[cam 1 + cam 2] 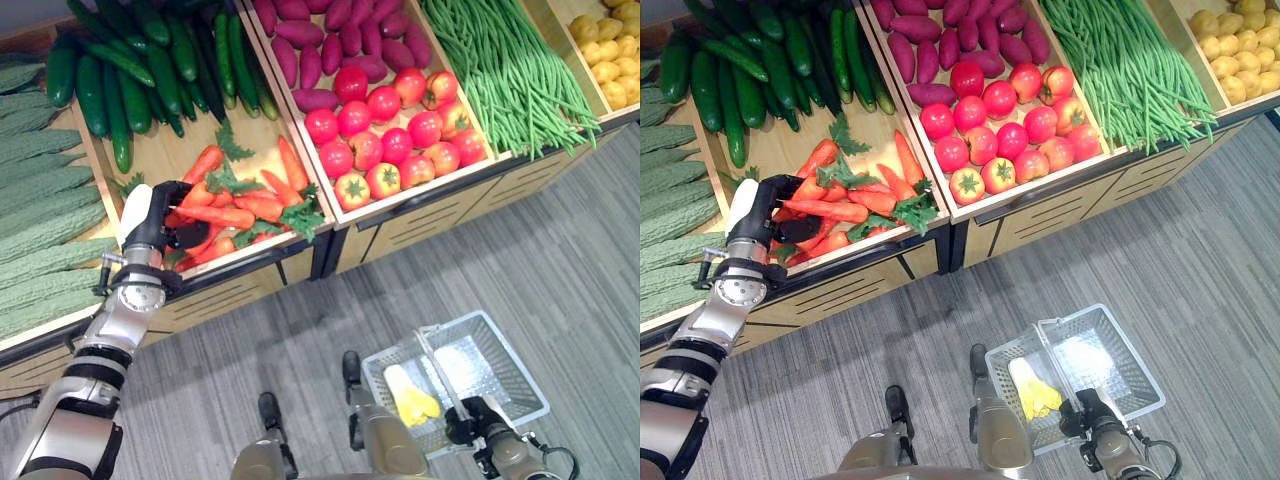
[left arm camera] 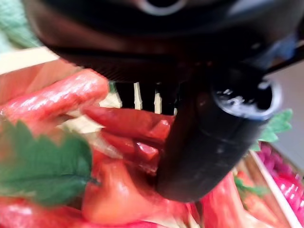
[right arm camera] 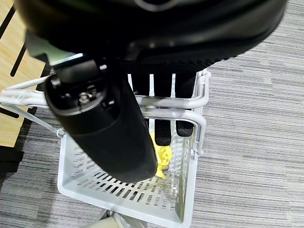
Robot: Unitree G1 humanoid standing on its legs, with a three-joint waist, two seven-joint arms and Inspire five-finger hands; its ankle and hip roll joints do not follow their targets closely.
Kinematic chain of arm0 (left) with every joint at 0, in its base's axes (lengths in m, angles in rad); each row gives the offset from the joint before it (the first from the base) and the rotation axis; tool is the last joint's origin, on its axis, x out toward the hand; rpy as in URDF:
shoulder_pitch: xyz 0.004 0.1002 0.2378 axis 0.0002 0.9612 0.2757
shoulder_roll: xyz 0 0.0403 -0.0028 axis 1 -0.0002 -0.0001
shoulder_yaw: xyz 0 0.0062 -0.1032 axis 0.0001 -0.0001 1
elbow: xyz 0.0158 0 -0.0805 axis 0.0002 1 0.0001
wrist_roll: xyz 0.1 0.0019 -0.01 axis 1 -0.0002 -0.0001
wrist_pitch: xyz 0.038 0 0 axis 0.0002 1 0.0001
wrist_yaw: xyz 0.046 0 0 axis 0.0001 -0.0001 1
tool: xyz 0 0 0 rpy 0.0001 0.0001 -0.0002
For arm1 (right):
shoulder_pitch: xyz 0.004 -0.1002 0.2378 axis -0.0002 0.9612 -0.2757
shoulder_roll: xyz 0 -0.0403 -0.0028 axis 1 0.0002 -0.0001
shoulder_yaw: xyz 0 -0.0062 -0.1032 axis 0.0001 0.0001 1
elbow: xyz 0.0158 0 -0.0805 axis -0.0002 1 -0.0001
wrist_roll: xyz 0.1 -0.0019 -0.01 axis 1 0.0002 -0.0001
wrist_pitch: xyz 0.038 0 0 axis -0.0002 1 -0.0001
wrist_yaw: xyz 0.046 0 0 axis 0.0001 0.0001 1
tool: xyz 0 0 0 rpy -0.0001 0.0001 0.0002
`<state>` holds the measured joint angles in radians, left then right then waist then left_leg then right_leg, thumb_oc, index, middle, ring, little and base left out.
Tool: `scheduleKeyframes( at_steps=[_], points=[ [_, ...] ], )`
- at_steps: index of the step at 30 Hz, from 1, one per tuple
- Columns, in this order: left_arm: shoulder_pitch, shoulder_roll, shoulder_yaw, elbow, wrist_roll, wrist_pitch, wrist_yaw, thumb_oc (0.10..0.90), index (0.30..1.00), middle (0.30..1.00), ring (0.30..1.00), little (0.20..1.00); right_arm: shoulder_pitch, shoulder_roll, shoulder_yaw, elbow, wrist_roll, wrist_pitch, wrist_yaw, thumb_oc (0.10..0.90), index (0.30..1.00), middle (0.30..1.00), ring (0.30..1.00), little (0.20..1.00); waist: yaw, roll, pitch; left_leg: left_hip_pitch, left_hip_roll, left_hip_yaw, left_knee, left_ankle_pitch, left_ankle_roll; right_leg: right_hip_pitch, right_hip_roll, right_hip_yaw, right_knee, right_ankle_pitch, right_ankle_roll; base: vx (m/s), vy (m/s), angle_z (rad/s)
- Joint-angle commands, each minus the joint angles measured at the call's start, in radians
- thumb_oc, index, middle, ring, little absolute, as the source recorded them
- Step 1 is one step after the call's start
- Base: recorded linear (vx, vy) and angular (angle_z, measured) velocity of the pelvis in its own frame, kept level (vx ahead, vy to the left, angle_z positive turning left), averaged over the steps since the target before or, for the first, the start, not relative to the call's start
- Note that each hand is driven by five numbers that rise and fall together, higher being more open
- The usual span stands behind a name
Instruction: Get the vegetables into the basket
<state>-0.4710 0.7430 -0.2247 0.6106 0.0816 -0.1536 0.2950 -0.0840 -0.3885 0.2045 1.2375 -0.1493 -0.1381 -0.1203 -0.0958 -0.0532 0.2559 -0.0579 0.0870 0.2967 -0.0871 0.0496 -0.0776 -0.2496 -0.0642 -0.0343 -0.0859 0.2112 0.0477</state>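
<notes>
Left eye view: the left hand (image 1: 165, 222) is closing its fingers round a carrot (image 1: 215, 215) in the carrot pile, its long axis running across the crate away from the hand, not yet lifted. To the right, the basket (image 1: 505, 360) hangs from the right hand (image 1: 470, 422), fingers closed on its handle, holding one yellow vegetable (image 1: 412, 400); I judge most of the task remains.

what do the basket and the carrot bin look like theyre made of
The basket looks like white moulded plastic with a faint sheen: its walls and floor are slotted in a regular grid, and the right robot hand curls round its thin, smooth handle. The carrot bin looks like pale wood or wood-look board, matte, with visible grain; which one cannot be told. The left robot hand is among the carrots.
</notes>
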Motion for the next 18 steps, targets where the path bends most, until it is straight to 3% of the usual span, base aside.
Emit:
scheduleKeyframes(
  at_steps=[1, 12, 18],
  points=[
    [-0.073, 0.057, -0.008, 0.032, 0.055, -0.019, 0.023, 0.400, 0.300, 0.300, 0.300, 0.300, 0.004, -0.017, 0.056, 0.018, 0.014, -0.011, -0.017, 0.400, 0.300, 0.300, 0.300, 0.300, 0.001, -0.030, -0.040, -0.060, 0.029, -0.051, 0.000, 0.042, -0.032, -0.003, -0.096, 0.046, 0.036, -0.020, 0.122, 0.00, 0.012, -0.03],
    [-0.128, 0.048, 0.044, -0.017, 0.078, -0.013, 0.155, 0.400, 0.300, 0.300, 0.300, 0.300, 0.010, -0.009, 0.058, 0.022, 0.017, -0.013, -0.035, 0.400, 0.300, 0.300, 0.300, 0.300, 0.005, -0.039, -0.057, -0.037, 0.028, -0.053, 0.000, 0.032, -0.032, 0.019, -0.097, 0.045, 0.039, -0.031, 0.119, 0.00, 0.000, 0.00],
    [-0.077, -0.047, 0.157, -0.208, -0.079, -0.087, 0.210, 0.400, 0.300, 0.300, 0.300, 0.300, 0.028, 0.002, 0.050, 0.021, 0.010, -0.009, -0.046, 0.400, 0.300, 0.300, 0.300, 0.300, 0.006, -0.041, -0.085, -0.008, 0.028, -0.053, 0.000, 0.021, -0.031, 0.049, -0.099, 0.042, 0.034, -0.037, 0.116, 0.00, 0.000, 0.00]
  ],
)
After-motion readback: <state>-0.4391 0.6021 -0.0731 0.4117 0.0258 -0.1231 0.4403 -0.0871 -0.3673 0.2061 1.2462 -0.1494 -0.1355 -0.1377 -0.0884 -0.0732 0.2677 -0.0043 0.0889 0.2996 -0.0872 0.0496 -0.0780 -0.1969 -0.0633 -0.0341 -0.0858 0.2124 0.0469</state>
